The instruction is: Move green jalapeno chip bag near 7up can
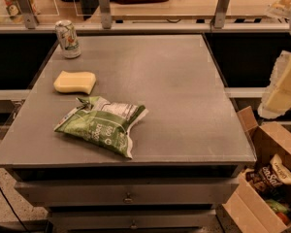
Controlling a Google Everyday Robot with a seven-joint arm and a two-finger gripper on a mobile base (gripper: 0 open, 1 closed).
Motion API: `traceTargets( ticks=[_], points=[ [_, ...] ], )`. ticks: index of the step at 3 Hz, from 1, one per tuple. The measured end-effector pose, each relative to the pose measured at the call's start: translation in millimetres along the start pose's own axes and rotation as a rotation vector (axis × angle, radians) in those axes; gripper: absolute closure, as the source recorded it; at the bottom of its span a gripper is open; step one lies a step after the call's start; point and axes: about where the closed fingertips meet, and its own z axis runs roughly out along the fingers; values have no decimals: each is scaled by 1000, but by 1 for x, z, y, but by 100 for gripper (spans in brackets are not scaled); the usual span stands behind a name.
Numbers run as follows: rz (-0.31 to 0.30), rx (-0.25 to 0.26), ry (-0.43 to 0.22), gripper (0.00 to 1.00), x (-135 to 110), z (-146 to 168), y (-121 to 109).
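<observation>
The green jalapeno chip bag (102, 124) lies crumpled on the grey table (184, 101), near its front left, with its white panel facing up. The 7up can (68, 39) stands upright at the table's far left corner. A pale yellow sponge (75, 82) lies between the bag and the can. My gripper (280, 89) is a pale shape at the right edge of the view, off the table's right side and far from the bag.
An open cardboard box (266, 178) with snack packets stands on the floor at the lower right. A counter with metal posts (105, 6) runs behind the table. Drawers (128, 195) sit under the table's front edge.
</observation>
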Motion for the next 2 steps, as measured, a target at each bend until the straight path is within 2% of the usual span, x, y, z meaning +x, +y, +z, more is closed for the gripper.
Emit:
traceTargets(
  ticks=[1, 2],
  points=[
    [0, 0, 0, 0, 0, 0, 0],
    [0, -4, -22, 0, -12, 6, 2]
  ],
)
